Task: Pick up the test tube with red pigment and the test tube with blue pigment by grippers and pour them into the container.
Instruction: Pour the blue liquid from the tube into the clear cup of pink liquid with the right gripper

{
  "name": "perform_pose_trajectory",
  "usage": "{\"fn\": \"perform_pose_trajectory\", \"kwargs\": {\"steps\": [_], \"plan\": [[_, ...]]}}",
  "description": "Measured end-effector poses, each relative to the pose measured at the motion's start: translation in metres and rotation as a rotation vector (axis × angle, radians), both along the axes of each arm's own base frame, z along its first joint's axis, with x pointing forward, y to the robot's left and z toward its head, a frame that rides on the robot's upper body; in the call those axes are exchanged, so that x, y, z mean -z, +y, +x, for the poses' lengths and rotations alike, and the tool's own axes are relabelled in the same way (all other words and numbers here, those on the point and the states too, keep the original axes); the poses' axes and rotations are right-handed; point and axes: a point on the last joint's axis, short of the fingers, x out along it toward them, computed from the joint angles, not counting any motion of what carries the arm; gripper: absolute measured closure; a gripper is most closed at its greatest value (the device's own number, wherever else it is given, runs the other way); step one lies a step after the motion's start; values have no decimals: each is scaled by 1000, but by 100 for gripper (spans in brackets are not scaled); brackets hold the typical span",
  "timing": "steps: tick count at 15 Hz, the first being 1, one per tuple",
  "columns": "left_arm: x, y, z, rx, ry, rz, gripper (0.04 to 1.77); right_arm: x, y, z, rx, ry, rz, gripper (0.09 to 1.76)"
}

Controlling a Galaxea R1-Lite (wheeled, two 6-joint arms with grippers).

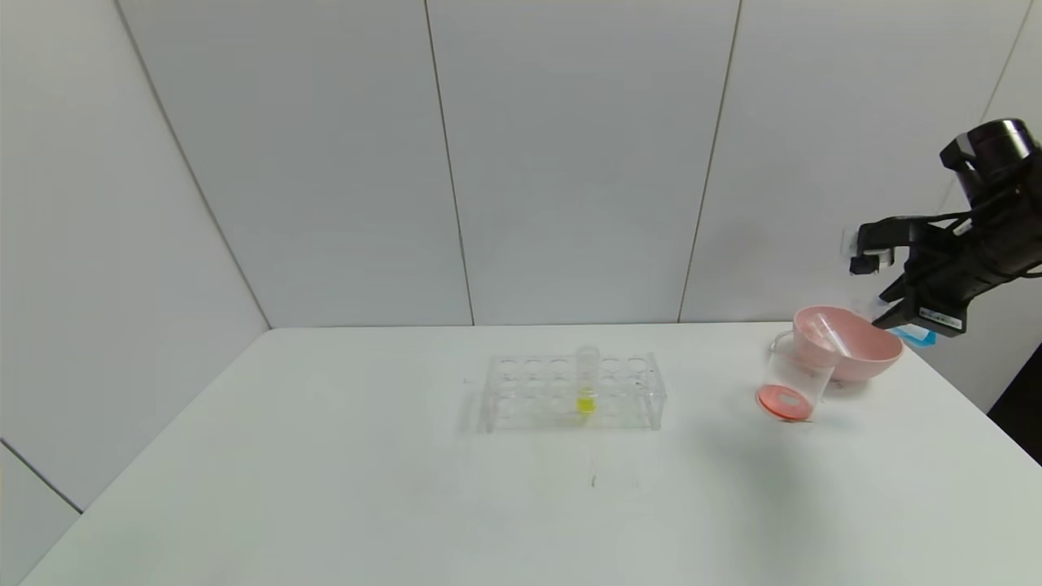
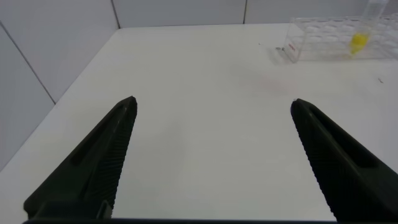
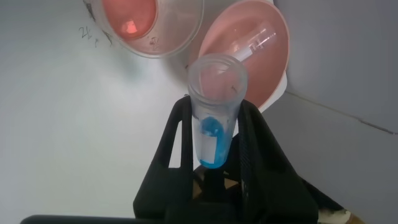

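My right gripper (image 1: 891,313) hangs at the far right, just above and to the right of the pink bowl. It is shut on the test tube with blue pigment (image 3: 214,134), whose blue end shows in the head view (image 1: 916,335). The tube's open mouth points toward the bowl, and the blue liquid sits at its bottom, near the palm. The container (image 1: 794,382), a clear beaker with orange-red liquid at its bottom, stands in front of the bowl; it also shows in the right wrist view (image 3: 149,25). No tube holding red liquid shows. My left gripper (image 2: 212,101) is open and empty over bare table.
The pink bowl (image 1: 863,350) holds an empty clear tube (image 1: 830,334) lying in it. A clear tube rack (image 1: 574,391) stands mid-table with one tube of yellow liquid (image 1: 586,382). The table's right edge runs close to the bowl. Grey wall panels stand behind.
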Motion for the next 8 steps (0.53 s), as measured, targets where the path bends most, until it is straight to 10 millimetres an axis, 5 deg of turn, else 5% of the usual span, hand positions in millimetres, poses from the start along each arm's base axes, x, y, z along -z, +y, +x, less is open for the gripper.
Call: {"fn": "perform_pose_trajectory", "kwargs": {"steps": [8], "plan": [[0,0,0,0,0,0,5,10,15,1,-13,90,-110,135]]}}
